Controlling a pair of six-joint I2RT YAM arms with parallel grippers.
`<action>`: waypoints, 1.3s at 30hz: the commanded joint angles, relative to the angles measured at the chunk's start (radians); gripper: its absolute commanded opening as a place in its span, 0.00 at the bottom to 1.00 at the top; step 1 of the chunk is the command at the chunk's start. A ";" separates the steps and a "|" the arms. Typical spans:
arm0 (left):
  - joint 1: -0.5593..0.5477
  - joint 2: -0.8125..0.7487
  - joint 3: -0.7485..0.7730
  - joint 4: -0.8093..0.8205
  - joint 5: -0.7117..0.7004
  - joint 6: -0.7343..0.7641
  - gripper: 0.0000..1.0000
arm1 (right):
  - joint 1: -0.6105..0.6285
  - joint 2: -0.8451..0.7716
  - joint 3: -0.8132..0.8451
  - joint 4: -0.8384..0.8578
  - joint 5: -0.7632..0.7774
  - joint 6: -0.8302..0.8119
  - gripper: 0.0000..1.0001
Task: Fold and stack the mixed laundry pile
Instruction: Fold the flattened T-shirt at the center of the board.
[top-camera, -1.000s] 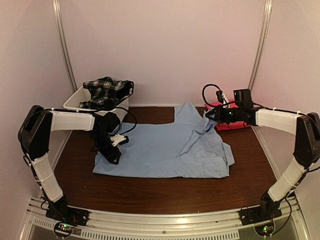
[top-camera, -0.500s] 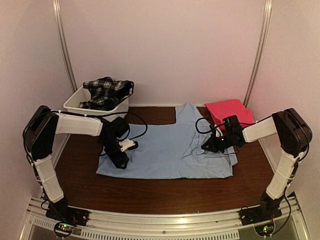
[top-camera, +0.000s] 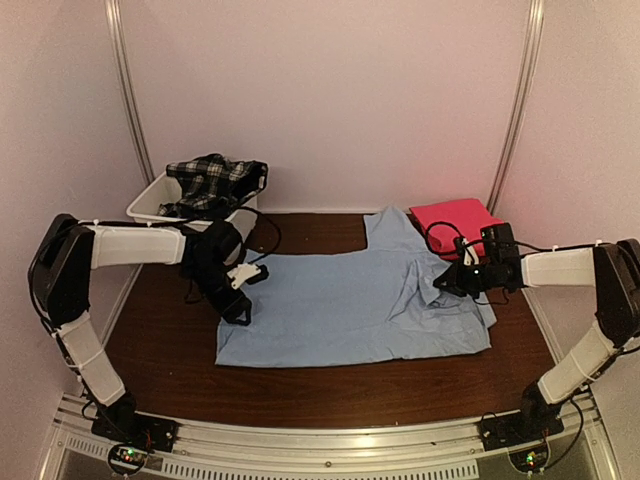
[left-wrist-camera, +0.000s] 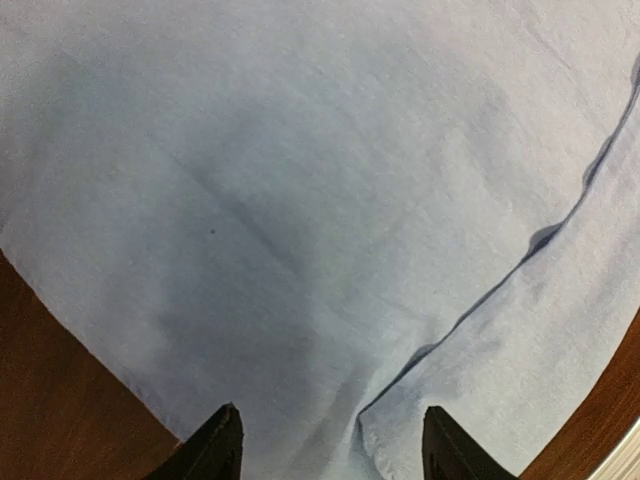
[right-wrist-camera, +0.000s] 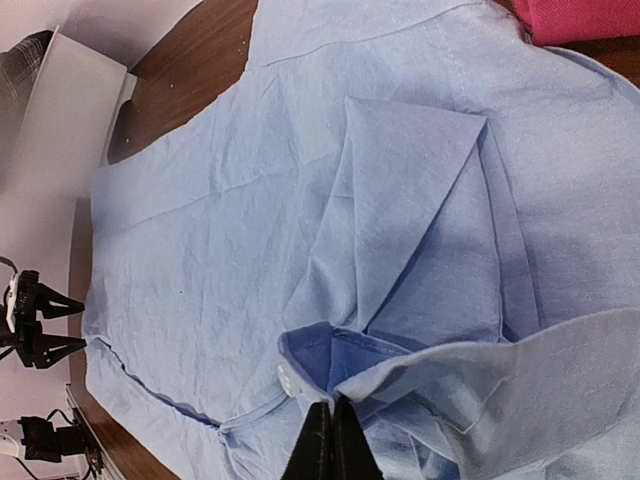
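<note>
The light blue collared shirt (top-camera: 350, 305) lies spread on the brown table (top-camera: 300, 385). My left gripper (top-camera: 240, 308) is open over its left edge, fingers (left-wrist-camera: 215, 445) apart above the cloth (left-wrist-camera: 320, 220). My right gripper (top-camera: 447, 284) is shut on the shirt's collar fold (right-wrist-camera: 345, 375) at the right side and holds it slightly raised. The bright pink-red cloth (top-camera: 458, 217) lies folded at the back right, also in the right wrist view (right-wrist-camera: 590, 18). The black-and-white plaid garment (top-camera: 212, 183) sits in the white tub.
The white plastic tub (top-camera: 150, 205) stands at the back left corner, also seen in the right wrist view (right-wrist-camera: 70, 110). Walls enclose the table on three sides. A metal rail (top-camera: 320, 440) runs along the near edge.
The shirt has slid to the right. My right gripper came down from near the pink cloth, still holding the shirt, and pulled it right. My left gripper stayed over the shirt's left edge.
</note>
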 joint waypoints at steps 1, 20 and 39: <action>0.015 -0.020 0.001 0.022 0.049 -0.037 0.63 | 0.001 -0.024 -0.007 -0.035 -0.001 -0.021 0.00; 0.012 -0.241 -0.143 0.033 -0.027 0.053 0.56 | 0.007 -0.194 0.086 -0.024 -0.136 -0.031 0.00; -0.049 -0.048 -0.154 0.059 -0.026 0.093 0.49 | 0.007 -0.261 0.229 -0.126 -0.090 -0.067 0.00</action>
